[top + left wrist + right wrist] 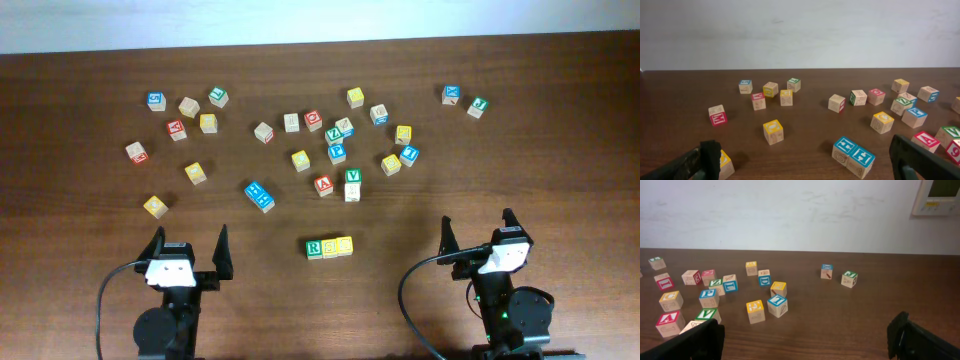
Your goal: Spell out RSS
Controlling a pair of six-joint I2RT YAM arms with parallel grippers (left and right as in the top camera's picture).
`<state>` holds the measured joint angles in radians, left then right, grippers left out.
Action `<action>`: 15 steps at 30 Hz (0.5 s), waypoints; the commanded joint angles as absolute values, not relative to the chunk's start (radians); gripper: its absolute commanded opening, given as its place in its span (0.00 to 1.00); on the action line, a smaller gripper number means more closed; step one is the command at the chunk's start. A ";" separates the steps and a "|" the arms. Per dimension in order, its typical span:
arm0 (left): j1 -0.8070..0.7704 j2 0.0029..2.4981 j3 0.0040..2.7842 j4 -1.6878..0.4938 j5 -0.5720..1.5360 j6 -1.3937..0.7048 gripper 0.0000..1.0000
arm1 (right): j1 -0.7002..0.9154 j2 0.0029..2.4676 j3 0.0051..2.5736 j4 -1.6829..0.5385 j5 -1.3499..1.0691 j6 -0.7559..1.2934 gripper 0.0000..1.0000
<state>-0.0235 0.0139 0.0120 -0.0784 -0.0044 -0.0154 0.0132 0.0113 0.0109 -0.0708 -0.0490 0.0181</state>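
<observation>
**A:** Where is the word?

**B:** It's a short row (329, 246) of three cubes lying flush, side touching side, on the counter (90, 200). The R block (314, 248) at the row's left end has a green face. The two yellow-faced blocks (338, 245) beside it carry letters too small for me to read. Neither wrist camera catches the row.

**A:** And your end effectors?

**B:** My left end effector (190, 250) sits left of the row and a little nearer to me, with its fingers spread wide. My right end effector (478, 232) sits well to the row's right, also spread wide. Neither holds anything.

**A:** What are the blocks like?

**B:** They are pale, unfinished-looking wooden cubes with square edges. Each has a printed face framed in blue, red, green or yellow. The loose blocks (300, 160) are scattered beyond the row, toward the white wall. A blue-faced pair (260, 196) lies touching, beyond the row and to its left. A green V block (352, 176) rests right behind a plain cube just beyond the row, with a red A block (323, 185) just beside that pair.

**A:** And the surfaces?

**B:** The counter is dark brown wood grain, smooth, with a faint sheen. My fingers (710, 157) are matte black and flat-sided.
</observation>
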 commanded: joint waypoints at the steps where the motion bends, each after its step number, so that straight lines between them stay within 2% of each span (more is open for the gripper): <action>1: -0.018 0.049 0.009 -0.086 0.004 0.001 0.99 | 0.005 0.004 0.006 -0.076 -0.047 0.016 0.98; 15: -0.019 0.004 0.009 -0.085 0.003 0.023 0.99 | 0.005 0.004 0.006 -0.076 -0.048 0.016 0.98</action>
<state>-0.0235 0.0154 0.0120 -0.0784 -0.0040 0.0074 0.0132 0.0113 0.0109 -0.0708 -0.0490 0.0181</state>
